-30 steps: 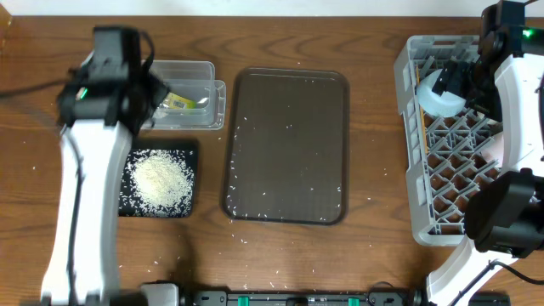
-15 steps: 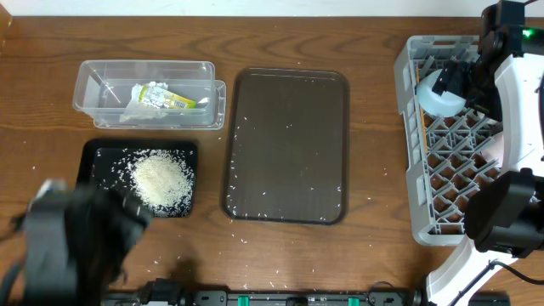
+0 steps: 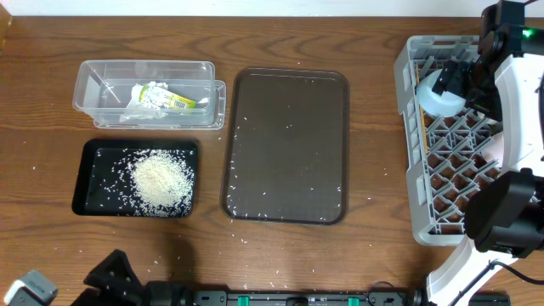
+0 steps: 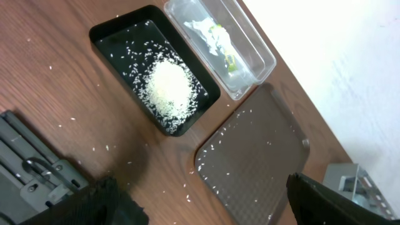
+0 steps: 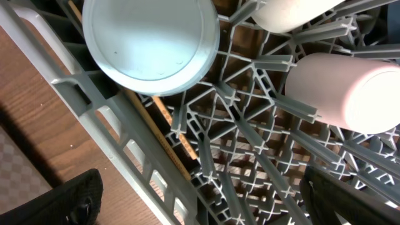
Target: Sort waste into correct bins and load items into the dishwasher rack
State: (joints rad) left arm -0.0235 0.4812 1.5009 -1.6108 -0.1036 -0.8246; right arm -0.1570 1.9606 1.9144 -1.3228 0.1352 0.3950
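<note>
The heap of white rice [image 3: 161,180] lies in the black tray [image 3: 85,202]. The crumpled paper wad with its yellow-green wrapper [image 3: 160,96] lies in the clear tub [image 3: 102,70]. My left gripper [image 4: 206,212] hangs open and empty high over the table's front left, looking down on the rice [image 4: 167,87] and the tub [image 4: 262,59]. My right gripper [image 5: 206,206] is open over the grey dishwasher rack [image 3: 410,170]. In the rack [image 5: 112,119] sit a light-blue bowl [image 5: 150,44], a pink cup [image 5: 350,90], a white cup [image 5: 294,12] and wooden chopsticks [image 5: 169,134].
A large dark brown serving tray [image 3: 287,144] speckled with loose grains lies mid-table between the bins and the rack. Stray rice grains dot the wood around it and along the front edge. The right arm's base [image 3: 501,221] covers the rack's near right corner.
The left arm has pulled back from over the clear tub to the table's front-left edge, its jaws spreading wider on the way. The right arm has stayed still.
</note>
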